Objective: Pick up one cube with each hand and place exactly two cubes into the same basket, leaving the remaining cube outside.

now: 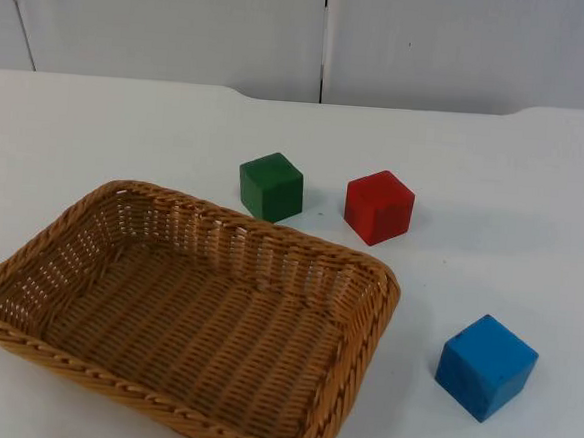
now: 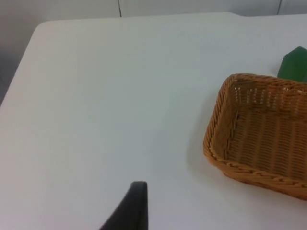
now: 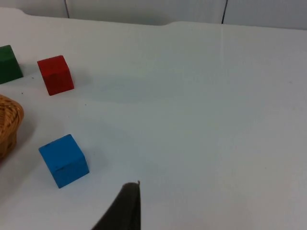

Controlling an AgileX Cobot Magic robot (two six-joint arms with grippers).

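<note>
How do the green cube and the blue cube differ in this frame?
The green cube sits close behind the basket rim, next to the red cube; the blue cube stands alone, off the basket's right end. They differ in color. Both rest on the table, outside the basket.

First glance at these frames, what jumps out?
The big wicker basket, empty, takes up the near left of the table. Beyond its far rim sit a green cube and a red cube side by side; a blue cube stands alone to the basket's right. All three cubes are outside it.
</note>
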